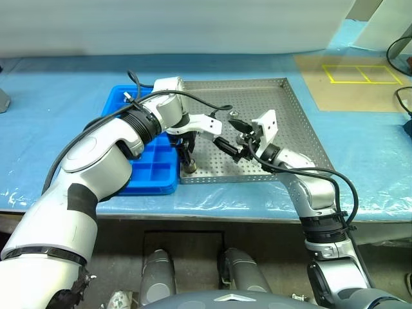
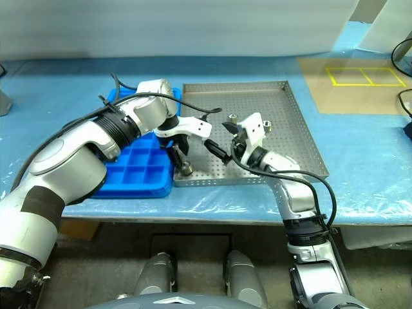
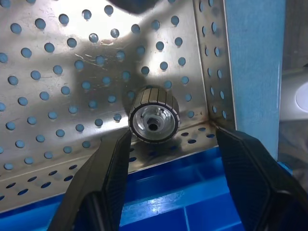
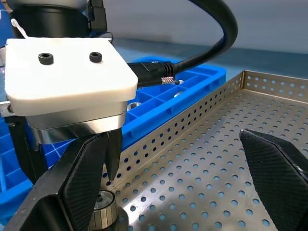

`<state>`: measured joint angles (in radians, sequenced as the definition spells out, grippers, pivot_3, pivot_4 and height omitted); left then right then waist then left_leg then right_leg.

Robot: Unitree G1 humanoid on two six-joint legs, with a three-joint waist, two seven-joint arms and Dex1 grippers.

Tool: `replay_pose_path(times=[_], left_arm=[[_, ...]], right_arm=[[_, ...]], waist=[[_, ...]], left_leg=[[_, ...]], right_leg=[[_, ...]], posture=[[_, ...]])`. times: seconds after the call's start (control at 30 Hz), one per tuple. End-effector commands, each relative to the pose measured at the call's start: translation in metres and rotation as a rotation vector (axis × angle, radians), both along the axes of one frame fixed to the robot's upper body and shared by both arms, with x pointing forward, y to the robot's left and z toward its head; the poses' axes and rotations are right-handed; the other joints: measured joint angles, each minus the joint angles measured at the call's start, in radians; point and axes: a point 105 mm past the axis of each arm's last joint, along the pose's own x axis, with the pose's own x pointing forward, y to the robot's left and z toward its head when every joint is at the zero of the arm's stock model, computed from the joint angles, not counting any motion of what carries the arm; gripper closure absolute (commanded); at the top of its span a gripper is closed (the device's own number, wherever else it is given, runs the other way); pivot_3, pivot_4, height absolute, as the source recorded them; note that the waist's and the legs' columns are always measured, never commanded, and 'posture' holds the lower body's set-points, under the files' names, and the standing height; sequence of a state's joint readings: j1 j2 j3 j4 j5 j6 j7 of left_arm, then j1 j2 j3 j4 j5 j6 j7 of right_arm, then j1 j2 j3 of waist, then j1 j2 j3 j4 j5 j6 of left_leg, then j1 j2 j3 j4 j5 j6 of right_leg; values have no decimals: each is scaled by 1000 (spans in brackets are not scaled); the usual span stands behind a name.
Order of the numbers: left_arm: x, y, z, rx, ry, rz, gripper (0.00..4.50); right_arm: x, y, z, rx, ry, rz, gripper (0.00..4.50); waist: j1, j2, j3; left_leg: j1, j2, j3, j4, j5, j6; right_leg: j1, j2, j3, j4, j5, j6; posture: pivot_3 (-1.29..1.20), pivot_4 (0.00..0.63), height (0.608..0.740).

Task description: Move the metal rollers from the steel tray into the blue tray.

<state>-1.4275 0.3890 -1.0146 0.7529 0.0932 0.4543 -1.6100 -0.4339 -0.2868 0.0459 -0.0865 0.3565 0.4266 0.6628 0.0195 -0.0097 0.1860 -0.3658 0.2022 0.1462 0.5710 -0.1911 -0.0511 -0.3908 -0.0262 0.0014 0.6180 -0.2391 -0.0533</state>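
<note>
One metal roller (image 1: 190,167) lies in the near left corner of the steel tray (image 1: 290,103), its central hole facing up at the left wrist view (image 3: 154,120). My left gripper (image 1: 187,153) points down right above it, open, its black fingers (image 3: 108,178) apart on either side of the roller and not gripping it. My right gripper (image 1: 230,134) hovers level over the tray's middle, pointing left toward the left hand, open and holding nothing (image 4: 173,137). The blue tray (image 1: 151,170) with its square compartments lies against the steel tray's left side, partly hidden under my left arm.
The trays rest on a table under a blue plastic cover (image 1: 64,103), and its front edge runs just below them. A brown board with yellow taped squares (image 1: 360,74) lies at the far right. Black cables (image 1: 402,55) hang at the right edge.
</note>
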Motion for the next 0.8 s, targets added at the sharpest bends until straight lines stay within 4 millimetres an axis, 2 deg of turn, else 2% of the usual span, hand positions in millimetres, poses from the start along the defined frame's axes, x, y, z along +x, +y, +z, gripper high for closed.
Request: replay_pose_path(times=[0.03, 0.23, 0.37, 0.8], left_arm=[[-5, -6, -4, 18, -17, -57, 1511], [-13, -1, -16, 39, -10, -70, 1511], [-10, -3, -20, 18, -14, -45, 1511], [-10, -15, -40, -31, 2, -21, 1511]], right_arm=[[-6, 15, 23, 20, -72, 88, 0], [0, 19, 26, 11, -80, 107, 0], [0, 23, 26, 12, -81, 122, 0], [-3, 20, 24, -1, -77, 121, 0]], waist=[[3, 0, 0], [8, 0, 0], [21, 0, 0], [24, 0, 0]], left_leg=[[0, 0, 0, 0, 0, 0], [0, 1, 0, 0, 0, 0], [0, 1, 0, 0, 0, 0], [0, 1, 0, 0, 0, 0]], right_leg=[[0, 0, 0, 0, 0, 0], [0, 0, -1, 1, 0, 0], [0, 0, -1, 0, 0, -1], [0, 0, -1, 1, 0, -1]], posture=[[-149, 150, 740], [-135, 150, 740], [-134, 150, 740], [-144, 150, 740]])
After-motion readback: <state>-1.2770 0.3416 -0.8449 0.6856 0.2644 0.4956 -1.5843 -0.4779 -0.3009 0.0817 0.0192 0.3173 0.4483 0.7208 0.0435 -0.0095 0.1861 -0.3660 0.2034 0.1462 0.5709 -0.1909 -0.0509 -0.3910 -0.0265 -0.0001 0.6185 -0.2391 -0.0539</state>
